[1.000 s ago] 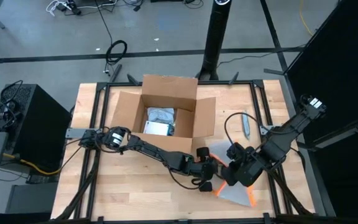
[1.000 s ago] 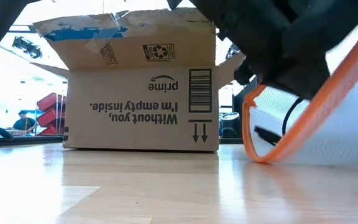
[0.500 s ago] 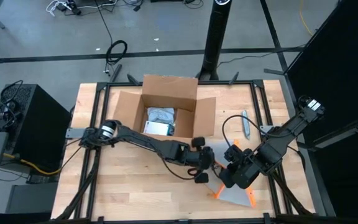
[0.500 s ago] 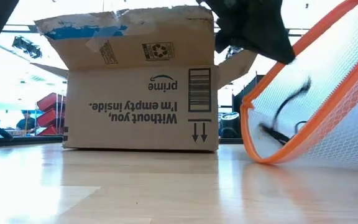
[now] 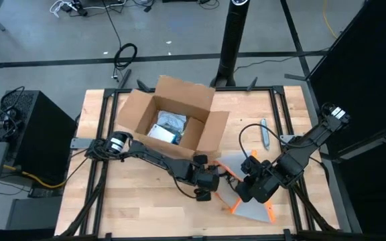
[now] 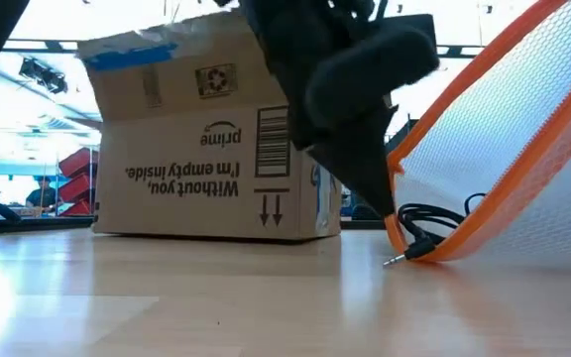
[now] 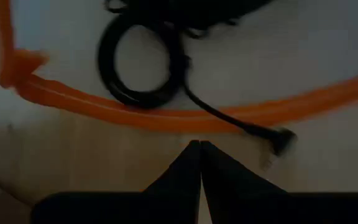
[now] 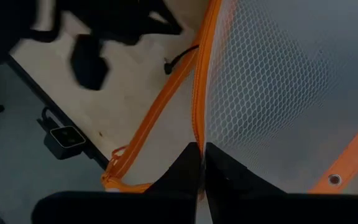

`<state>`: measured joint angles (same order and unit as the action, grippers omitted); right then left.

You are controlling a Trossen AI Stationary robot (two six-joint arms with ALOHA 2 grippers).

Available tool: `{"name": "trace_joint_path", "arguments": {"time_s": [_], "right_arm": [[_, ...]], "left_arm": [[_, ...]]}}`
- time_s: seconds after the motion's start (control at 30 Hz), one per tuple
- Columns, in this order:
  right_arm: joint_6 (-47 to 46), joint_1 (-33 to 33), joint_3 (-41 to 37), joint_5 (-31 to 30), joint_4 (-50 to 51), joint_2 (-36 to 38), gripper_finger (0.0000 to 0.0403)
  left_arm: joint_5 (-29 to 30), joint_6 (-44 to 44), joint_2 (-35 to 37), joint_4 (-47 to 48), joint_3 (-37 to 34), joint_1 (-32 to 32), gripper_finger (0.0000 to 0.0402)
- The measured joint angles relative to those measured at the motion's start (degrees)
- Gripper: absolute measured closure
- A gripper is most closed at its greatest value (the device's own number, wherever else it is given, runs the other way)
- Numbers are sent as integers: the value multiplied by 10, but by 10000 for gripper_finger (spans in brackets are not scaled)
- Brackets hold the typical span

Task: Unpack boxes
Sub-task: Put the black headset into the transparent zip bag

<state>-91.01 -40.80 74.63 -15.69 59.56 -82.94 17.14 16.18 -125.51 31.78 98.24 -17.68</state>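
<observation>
The brown cardboard box stands open on its base at the table's far middle, turned askew, with packets inside; it also shows in the low view. To its near right is a clear mesh pouch with an orange edge, tilted up, with a black cable in it. The cable's plug sticks out onto the table. My right gripper is shut on the pouch. My left gripper is shut and points down at the bare wood just before the pouch's mouth. I cannot tell whether it touches the pouch. My right gripper pinches the upper orange lip of the pouch's open mouth between its two fingers, slanting down from above. The pouch hangs tilted from that lip, with its lower orange lip on the table and its mesh wall spread out.
A slim grey tool lies on the table right of the box. A black post stands behind the table's far edge. Bare wood lies at the near left.
The box has turned clockwise as seen from above and slid a little toward the table's left edge. My left gripper went toward the far edge, then back toward the near left, tipping lower at the pouch's mouth. The cable's plug now lies outside the pouch on the table.
</observation>
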Motion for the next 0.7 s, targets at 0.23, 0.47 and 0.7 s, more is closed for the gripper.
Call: {"name": "trace_joint_path", "arguments": {"time_s": [0.23,0.47,0.7], "right_arm": [[-1,2,0,-3,-15,0,403],[-1,4,0,-6,-31,0,403],[12,14,0,11,-32,0,403]], "left_arm": [[3,14,-23,-142,-42,7,400],[5,29,-46,-283,-84,14,400],[5,74,-74,-400,-85,21,401]]}}
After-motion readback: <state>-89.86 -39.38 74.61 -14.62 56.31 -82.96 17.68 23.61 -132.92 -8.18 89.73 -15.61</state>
